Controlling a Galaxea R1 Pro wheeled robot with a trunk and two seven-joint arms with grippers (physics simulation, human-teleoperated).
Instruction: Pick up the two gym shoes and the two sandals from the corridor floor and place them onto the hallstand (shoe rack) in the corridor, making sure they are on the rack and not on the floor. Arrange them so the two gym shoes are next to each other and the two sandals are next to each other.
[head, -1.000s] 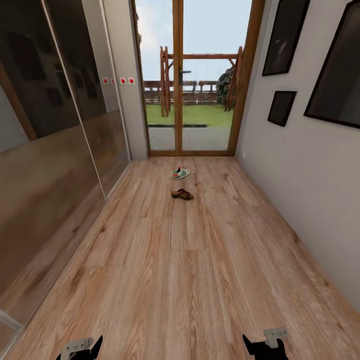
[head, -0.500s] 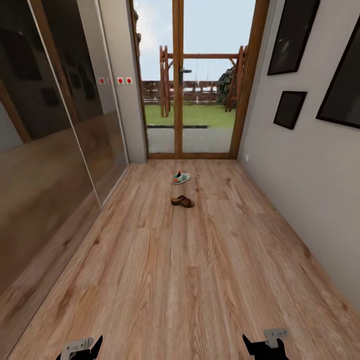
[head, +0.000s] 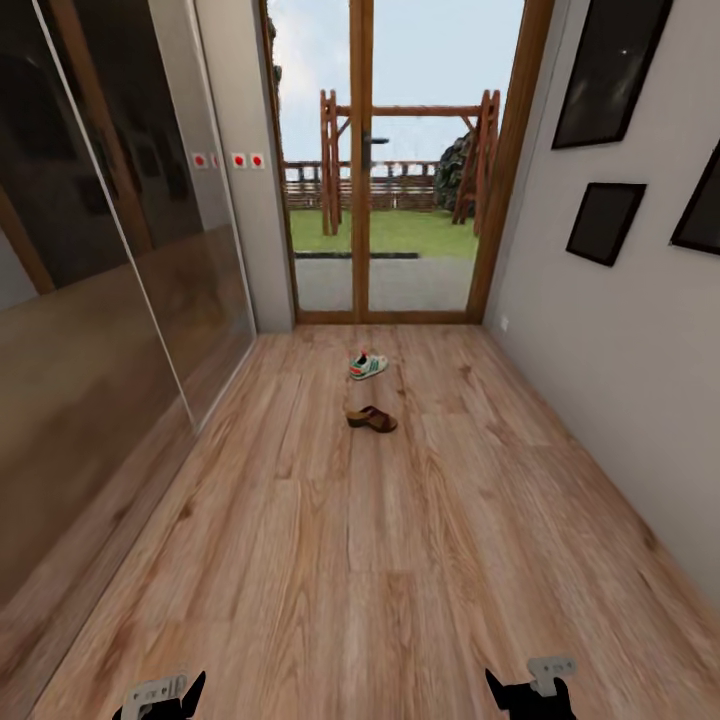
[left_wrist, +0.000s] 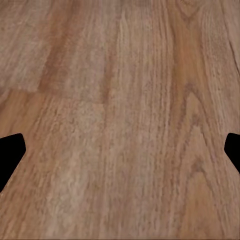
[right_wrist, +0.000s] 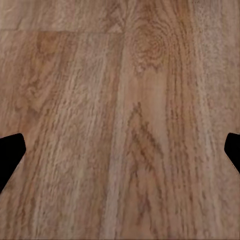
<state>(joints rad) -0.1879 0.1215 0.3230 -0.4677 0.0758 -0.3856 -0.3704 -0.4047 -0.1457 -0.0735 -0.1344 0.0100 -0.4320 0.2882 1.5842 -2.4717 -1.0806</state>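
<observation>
One gym shoe (head: 368, 366) and one sandal (head: 372, 419) are seen lying on the floor (head: 400, 560). Nothing is held; both grippers' fingers (left_wrist: 11, 157) are spread wide. All placing is judged still undone.

Setting: home corridor. Wood-plank floor (head: 360, 560), mirrored sliding wardrobe doors (head: 100, 250) on one wall, dark framed pictures (head: 605, 222) on other, glazed wooden door (head: 385, 160) at end facing garden lawn, fence.

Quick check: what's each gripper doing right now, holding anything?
Left gripper: open, empty, over bare corridor floor.
Right gripper: open, empty, also over floor.
</observation>
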